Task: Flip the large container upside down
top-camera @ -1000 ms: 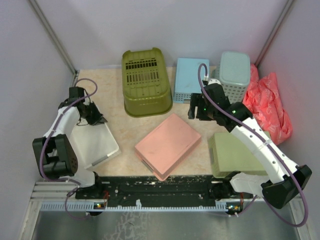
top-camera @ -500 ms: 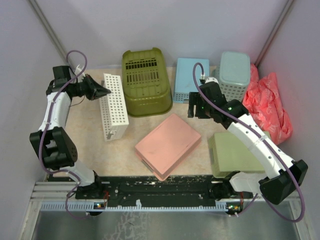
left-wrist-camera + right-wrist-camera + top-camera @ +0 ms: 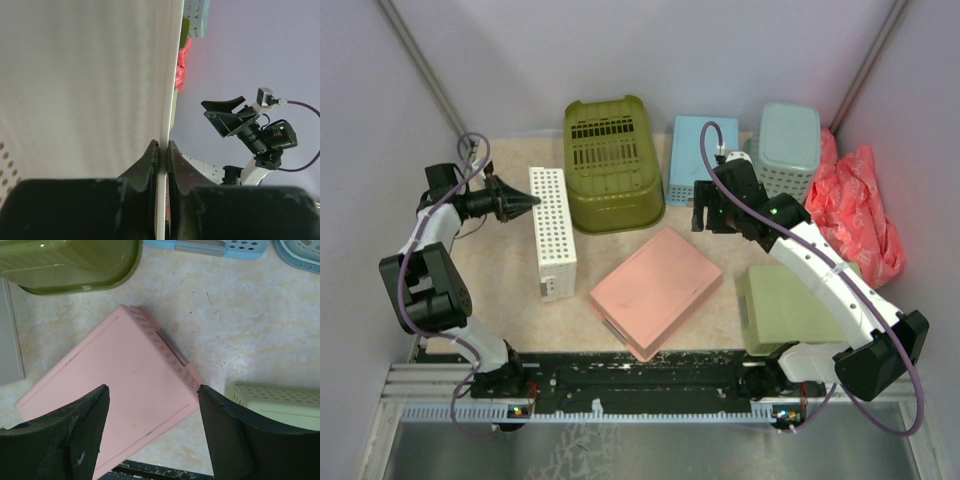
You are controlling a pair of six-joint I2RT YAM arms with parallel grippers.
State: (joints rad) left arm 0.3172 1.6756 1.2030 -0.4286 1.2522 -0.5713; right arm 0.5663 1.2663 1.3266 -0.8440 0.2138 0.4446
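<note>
Left gripper [image 3: 162, 146]: fingers [image 3: 148, 161] are pinching the thin edge of a white bin [image 3: 85, 85], its wall filling one whole side of them. Ahead, past that edge, a blue basket [image 3: 195, 17] and red bag [image 3: 181, 70] are showing. The right arm [image 3: 250, 132] is hanging at the fingers' other side.

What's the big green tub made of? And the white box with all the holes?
The large container looks like moulded plastic: one even olive colour, slightly glossy, rounded corners, neat slots in its base. The white basket seems to be plastic too: matte, thin-walled, with regular rows of small holes.
</note>
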